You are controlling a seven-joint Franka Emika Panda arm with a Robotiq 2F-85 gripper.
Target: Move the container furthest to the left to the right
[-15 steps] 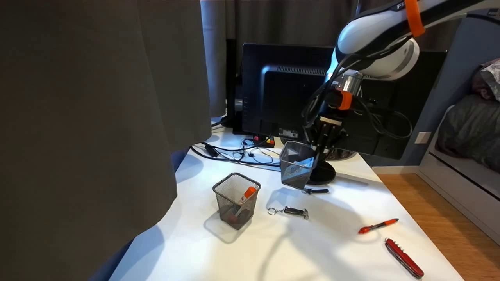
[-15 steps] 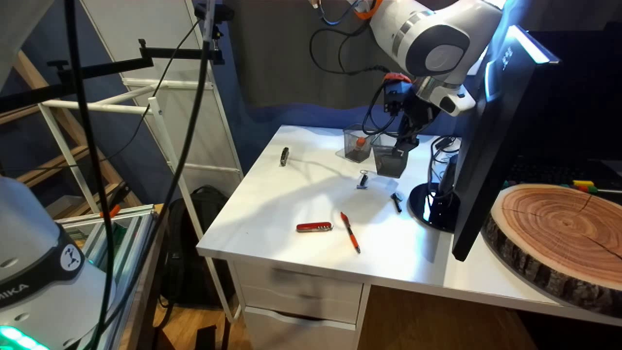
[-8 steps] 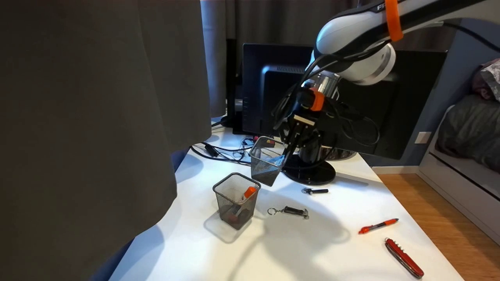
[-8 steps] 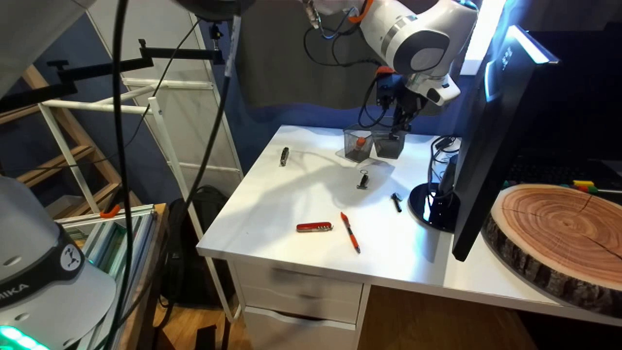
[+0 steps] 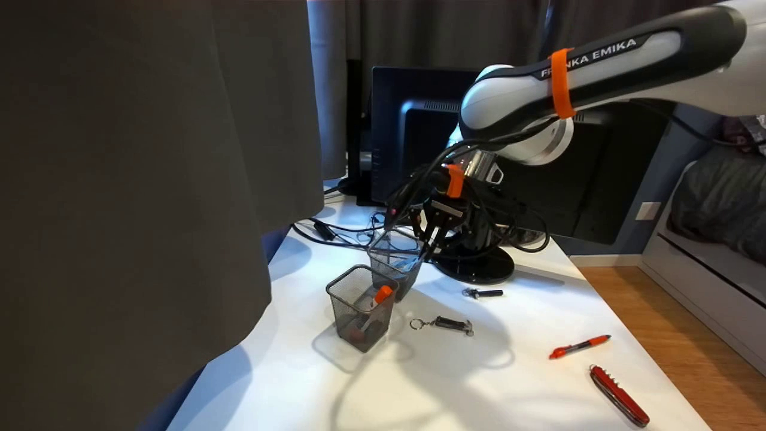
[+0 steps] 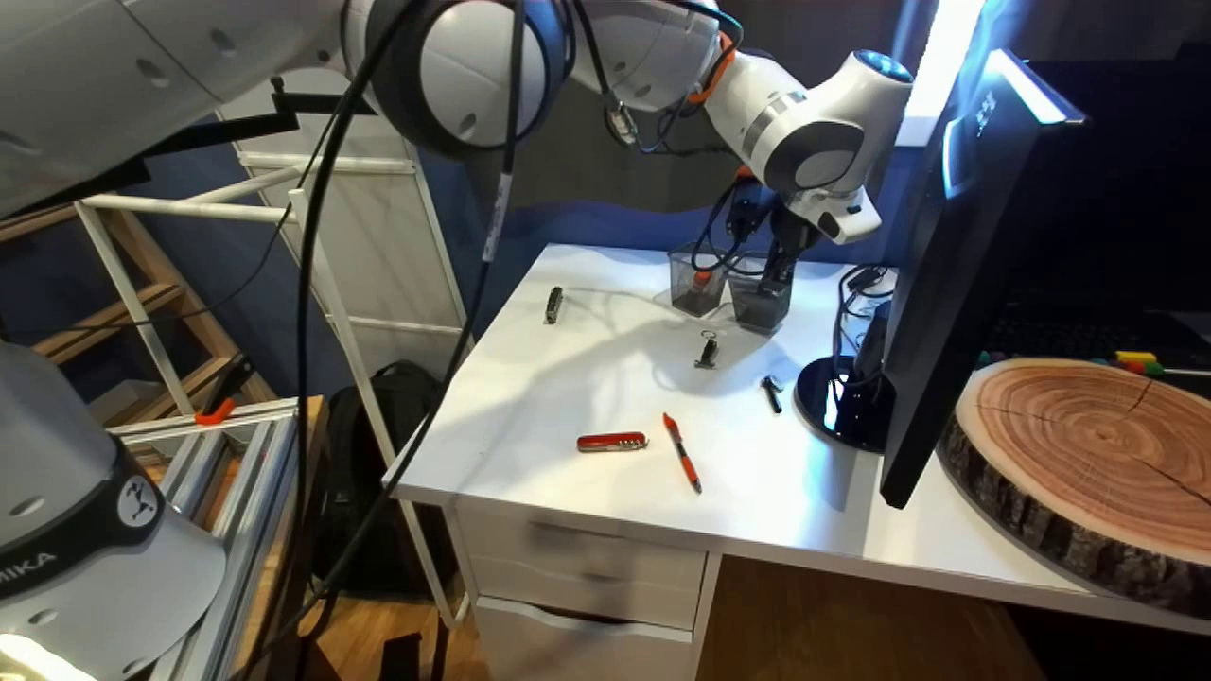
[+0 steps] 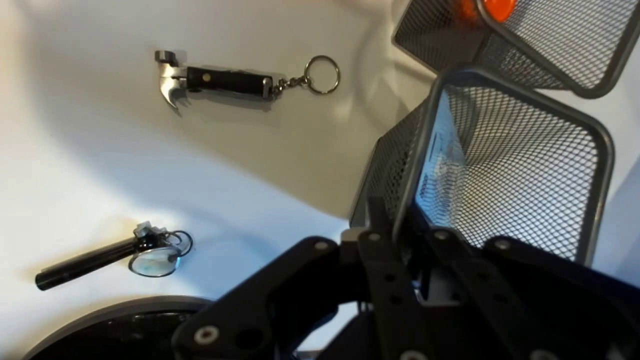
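Note:
The dark wire-mesh container (image 5: 408, 284) holds a blue sheet and hangs from my gripper (image 5: 429, 246), slightly tilted. In the wrist view my gripper (image 7: 392, 217) is shut on one wall at the rim of the container (image 7: 530, 165), one finger inside and one outside. The container (image 6: 757, 308) and gripper (image 6: 778, 274) also show in an exterior view. It is low over the desk; I cannot tell if its base touches. A second mesh cup (image 5: 353, 311) with an orange-capped item stands close beside it, also in the wrist view (image 7: 570, 35).
A hammer keychain (image 5: 453, 324), a small black torch (image 5: 488, 293), a red pen (image 5: 579, 346) and a red pocket knife (image 5: 619, 396) lie on the white desk. A monitor's round stand (image 5: 476, 269) and cables (image 5: 335, 233) are close by. A multi-tool (image 6: 553, 305) lies further off.
The gripper has carried the container towards the second mesh cup, leftwards in one exterior view overall for the gripper, and has lowered it over the last half second. The second cup has not moved.

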